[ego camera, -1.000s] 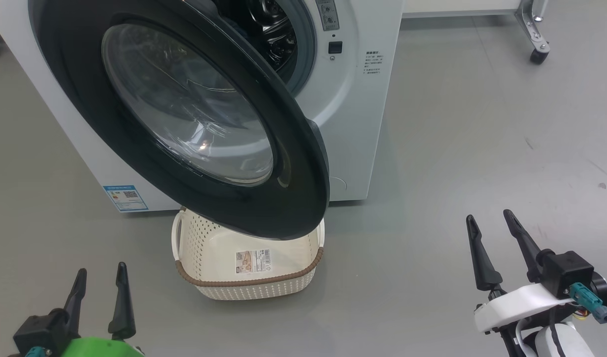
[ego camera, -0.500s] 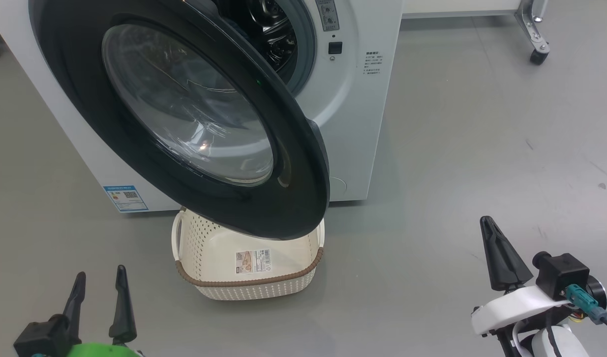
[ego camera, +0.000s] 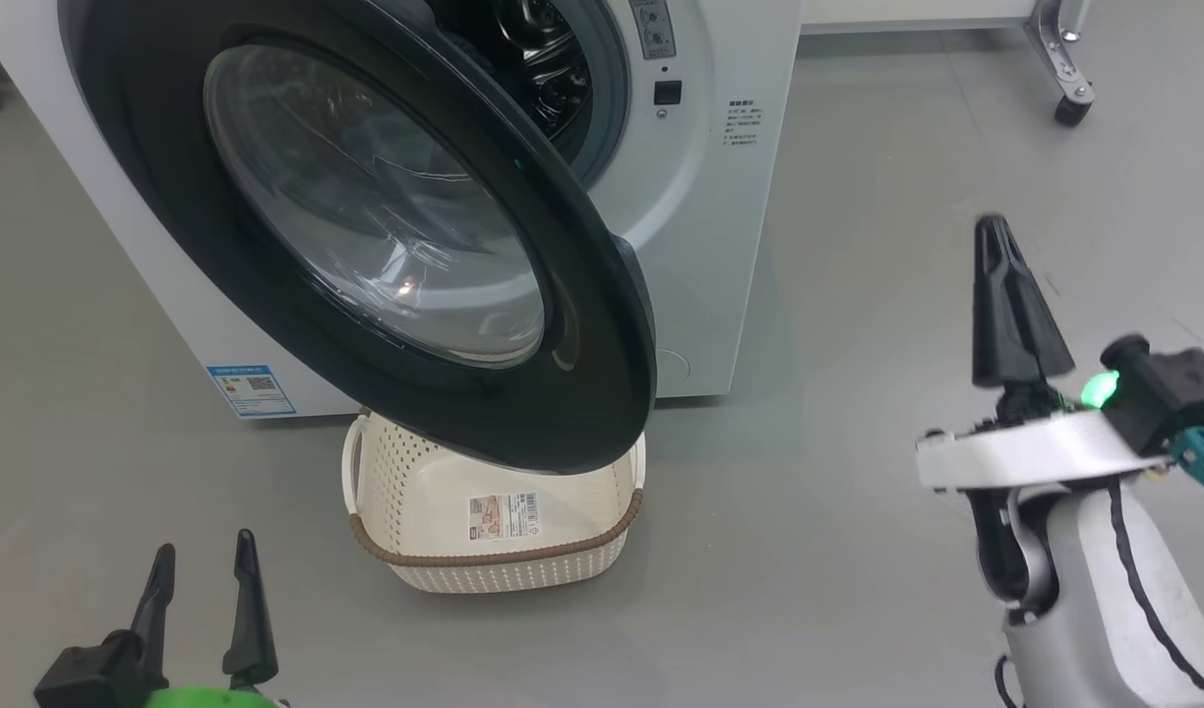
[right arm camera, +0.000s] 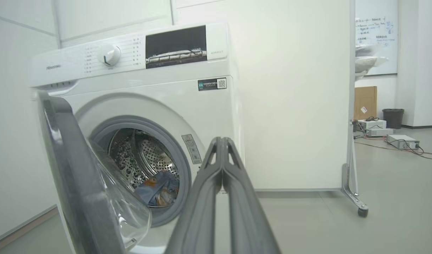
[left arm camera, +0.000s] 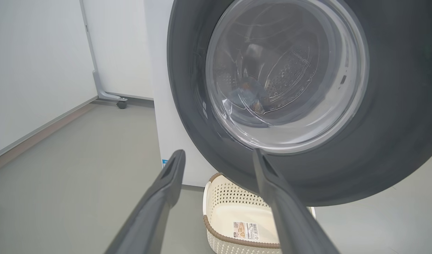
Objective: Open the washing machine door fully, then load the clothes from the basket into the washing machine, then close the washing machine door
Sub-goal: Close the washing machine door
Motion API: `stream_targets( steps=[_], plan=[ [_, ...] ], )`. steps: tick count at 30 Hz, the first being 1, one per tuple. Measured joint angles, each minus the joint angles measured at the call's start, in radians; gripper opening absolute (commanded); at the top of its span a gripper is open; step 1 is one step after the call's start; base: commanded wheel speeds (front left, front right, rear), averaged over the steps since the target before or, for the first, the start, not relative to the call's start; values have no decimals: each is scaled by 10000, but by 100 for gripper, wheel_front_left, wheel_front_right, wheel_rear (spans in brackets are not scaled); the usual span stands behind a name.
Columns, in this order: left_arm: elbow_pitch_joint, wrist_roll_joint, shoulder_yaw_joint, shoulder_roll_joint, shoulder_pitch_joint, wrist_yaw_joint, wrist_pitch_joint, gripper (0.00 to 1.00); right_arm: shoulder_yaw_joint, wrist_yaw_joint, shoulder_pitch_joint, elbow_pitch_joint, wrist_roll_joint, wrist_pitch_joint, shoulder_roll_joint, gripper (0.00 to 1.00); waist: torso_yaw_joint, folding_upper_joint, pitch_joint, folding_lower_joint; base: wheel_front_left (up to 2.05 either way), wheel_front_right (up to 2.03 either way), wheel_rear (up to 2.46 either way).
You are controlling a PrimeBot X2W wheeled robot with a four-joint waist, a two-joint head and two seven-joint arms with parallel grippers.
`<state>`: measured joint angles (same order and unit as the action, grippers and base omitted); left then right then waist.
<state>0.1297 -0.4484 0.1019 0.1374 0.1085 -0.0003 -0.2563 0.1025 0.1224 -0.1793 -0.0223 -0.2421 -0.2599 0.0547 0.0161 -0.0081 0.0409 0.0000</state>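
The washing machine (ego camera: pixel 700 197) (right arm camera: pixel 138 91) stands ahead with its door (ego camera: pixel 366 226) (left arm camera: pixel 290 88) (right arm camera: pixel 75 165) swung partly open over the basket (ego camera: pixel 494 531) (left arm camera: pixel 244 225). The cream basket holds nothing but its label sticker. Light-blue clothes (right arm camera: pixel 159 190) lie inside the steel drum. My right gripper (ego camera: pixel 1000 246) (right arm camera: pixel 223 144) is shut on nothing, raised at the right, well clear of the door's edge. My left gripper (ego camera: pixel 201 570) (left arm camera: pixel 216 158) stands open low at the left, in front of the door.
A white panel on a wheeled frame (right arm camera: pixel 357 204) (ego camera: pixel 1064 69) stands to the machine's right. Boxes, cables and a bin (right arm camera: pixel 392 118) lie far back at the right. Grey floor (ego camera: pixel 907 246) spreads around the machine.
My right gripper has shut its fingers and risen well up the head view, with its wrist turning. The left gripper, door and basket have stayed where they were.
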Motion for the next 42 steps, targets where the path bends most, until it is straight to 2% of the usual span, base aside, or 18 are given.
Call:
stream_targets(
  steps=[5, 9, 13, 17, 22, 28, 42],
  plan=[
    [2, 278, 58, -134, -2, -140, 0, 100, 1302, 0, -1392, 1076, -140, -4, 2, 0, 66, 0, 17, 0, 0, 0, 0],
    [67, 357, 259, -257, -11, -272, 0, 100, 2627, 0, -1999, 1335, -217, -8, 36, 0, 225, 0, 58, 0, 0, 0, 0],
    [153, 410, 299, -324, -44, -349, 0, 100, 4033, 0, -2050, 830, -217, -12, 48, 0, 449, 0, 100, 0, 0, 0, 0],
    [171, 451, 303, -389, -68, -433, 0, 100, 4792, 2, -1678, -86, -407, -12, 58, 0, 710, 0, 149, 0, 0, 0, 0],
    [169, 451, 332, -571, -210, -447, 0, 100, 5091, 2, -1161, -1218, -769, -2, 77, 0, 1007, 0, 266, 0, 0, 0, 0],
    [249, 525, 523, -633, -333, -575, 0, 100, 5112, 0, -1208, -2006, -976, -2, 77, 0, 1281, 0, 426, 0, 0, 0, 0],
    [395, 525, 491, -802, -480, -773, 0, 100, 4769, 0, -1964, -2717, -1131, -2, 73, 0, 1865, 0, 660, 0, 0, 0, 0]
  ],
)
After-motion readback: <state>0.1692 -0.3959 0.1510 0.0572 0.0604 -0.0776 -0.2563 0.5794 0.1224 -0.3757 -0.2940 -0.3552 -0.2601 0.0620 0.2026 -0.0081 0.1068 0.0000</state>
